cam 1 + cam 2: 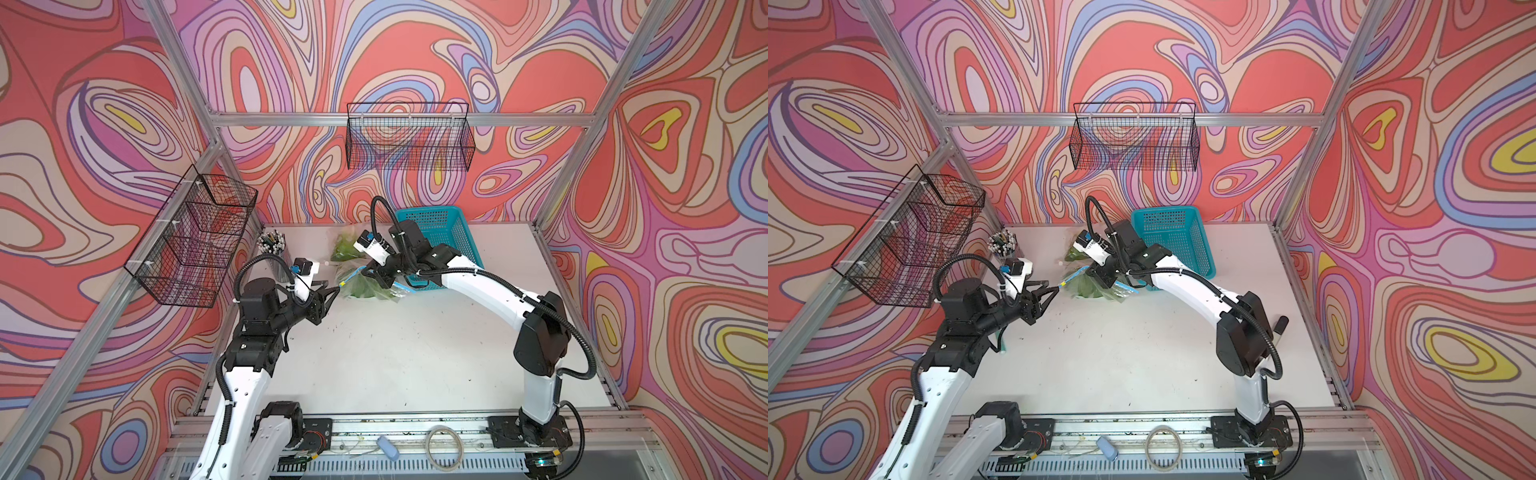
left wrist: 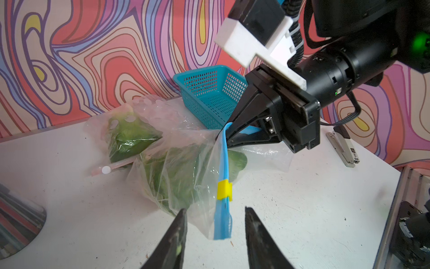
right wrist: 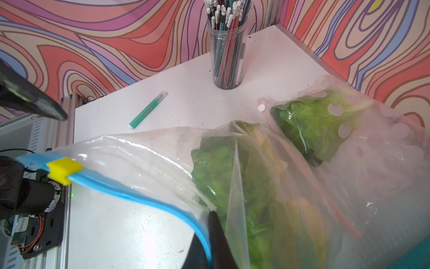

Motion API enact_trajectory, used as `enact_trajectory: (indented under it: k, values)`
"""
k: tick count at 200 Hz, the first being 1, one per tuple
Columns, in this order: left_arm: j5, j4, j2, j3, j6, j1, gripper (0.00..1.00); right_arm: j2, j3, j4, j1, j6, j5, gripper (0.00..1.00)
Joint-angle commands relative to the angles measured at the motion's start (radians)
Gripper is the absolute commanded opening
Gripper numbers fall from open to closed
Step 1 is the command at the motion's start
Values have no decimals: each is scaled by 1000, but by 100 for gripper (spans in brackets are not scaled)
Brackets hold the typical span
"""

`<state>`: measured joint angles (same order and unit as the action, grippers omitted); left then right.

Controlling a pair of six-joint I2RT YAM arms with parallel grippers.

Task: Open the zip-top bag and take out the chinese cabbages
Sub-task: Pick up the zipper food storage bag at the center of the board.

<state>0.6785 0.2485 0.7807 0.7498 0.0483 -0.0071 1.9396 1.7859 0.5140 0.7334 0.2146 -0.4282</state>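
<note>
The zip-top bag (image 1: pixel 365 289) (image 1: pixel 1090 287) lies at the back middle of the table, clear plastic with a blue zip strip (image 2: pixel 223 158) (image 3: pixel 139 195) and a yellow slider (image 2: pixel 224 191) (image 3: pixel 64 171). The chinese cabbages (image 2: pixel 183 177) (image 3: pixel 221 172) show as green leaves inside it; how many I cannot tell. My right gripper (image 1: pixel 368 272) (image 1: pixel 1090 272) (image 2: pixel 229 137) (image 3: pixel 209 223) is shut on the blue strip and holds that edge lifted. My left gripper (image 1: pixel 334 289) (image 1: pixel 1054 287) (image 2: pixel 216 209) is open, with the strip's free end between its fingers, apart from both.
A second clear, dotted bag of greens (image 1: pixel 345 249) (image 2: pixel 130 137) (image 3: pixel 321 121) lies just behind. A teal basket (image 1: pixel 440 232) (image 2: pixel 209 93) stands behind my right arm, a pencil cup (image 1: pixel 272 245) (image 3: pixel 226 46) at back left. A green marker (image 3: pixel 149 109) and stapler (image 2: pixel 346 149) lie on the table.
</note>
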Motion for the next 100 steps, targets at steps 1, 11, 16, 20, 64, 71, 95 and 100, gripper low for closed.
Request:
enact_trajectory:
  k: [1,11,16,20,64,71,95,100]
  values:
    - [-8,-39,1,-16,5,-7,40,12,32,8,-6,0,-23,0]
    - [-12,-40,3,-18,7,-10,40,12,33,9,-6,0,-25,0]
    - [-13,-41,3,-19,6,-10,39,13,33,9,-6,1,-27,0]
    - [-13,-41,5,-20,7,-10,39,13,32,9,-6,2,-29,0]
    - [-21,-51,24,-26,3,-21,39,12,28,6,-8,0,-40,0]
    - [-17,-51,27,-28,4,-23,38,11,27,6,-8,0,-40,0]
    - [-30,-45,32,-30,11,-33,37,10,29,3,-9,-3,-44,0]
    - [-32,-46,31,-32,12,-33,36,9,27,3,-10,-3,-44,0]
